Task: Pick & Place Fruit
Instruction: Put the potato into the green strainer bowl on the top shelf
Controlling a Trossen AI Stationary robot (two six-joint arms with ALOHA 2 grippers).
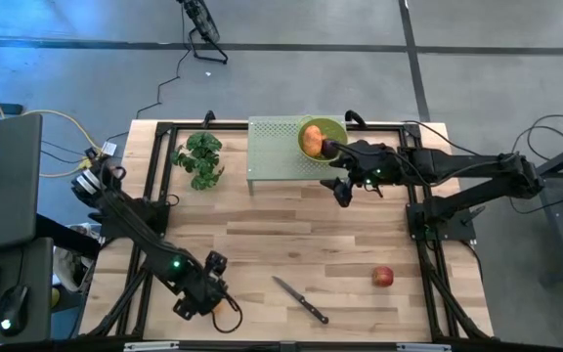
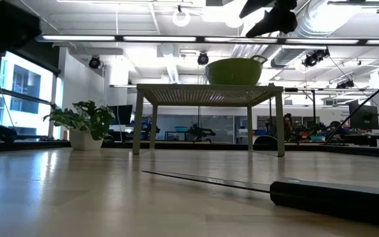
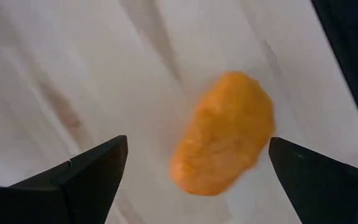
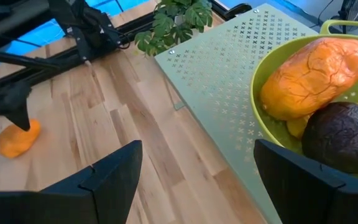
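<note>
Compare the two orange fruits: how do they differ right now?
The orange fruit in the bowl sits in the green bowl on the perforated stand, against a dark purple fruit. The orange fruit on the table lies on bare wood below the open left claw's fingers, ungripped. Both are oblong and orange.

no lettering, label, brand, number or sign can be read anywhere here — not on the bench (image 1: 262,235), the perforated green stand (image 1: 272,147), the green bowl (image 4: 272,134) or the black-handled knife (image 1: 301,299) — and the screens in the room behind are too small to make out.
</note>
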